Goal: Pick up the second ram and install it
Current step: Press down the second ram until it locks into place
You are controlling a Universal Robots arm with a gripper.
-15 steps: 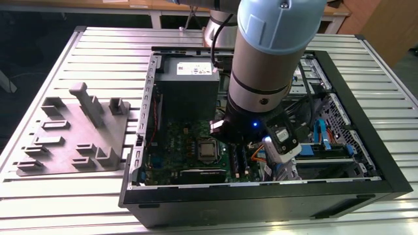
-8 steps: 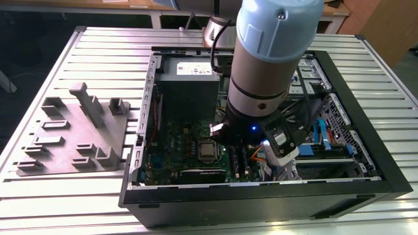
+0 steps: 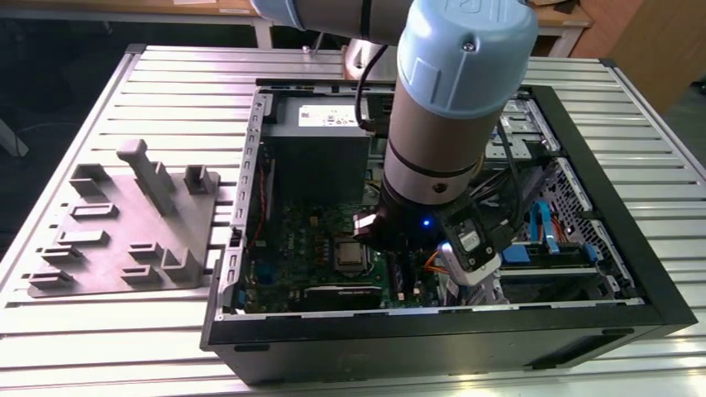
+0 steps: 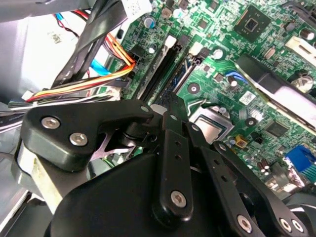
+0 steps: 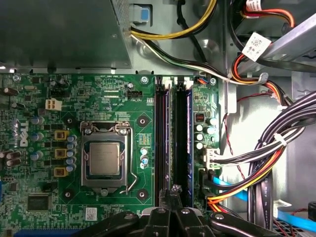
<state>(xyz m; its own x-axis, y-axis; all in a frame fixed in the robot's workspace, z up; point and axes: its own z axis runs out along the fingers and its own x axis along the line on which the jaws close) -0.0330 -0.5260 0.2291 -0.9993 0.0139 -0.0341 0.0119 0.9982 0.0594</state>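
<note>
Second ram sits on edge in the slot beside the first stick, right under the gripper, jaws pressed together on its near end. My read: push straight down, evenly, and don't tilt. Latch state and jaw contact are hidden by the arm.

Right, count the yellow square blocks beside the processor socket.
3 yellow blocks, in the first wrist view: one, one, one, in a row beside the processor socket, on its side away from the memory slots. More may be hidden.
</note>
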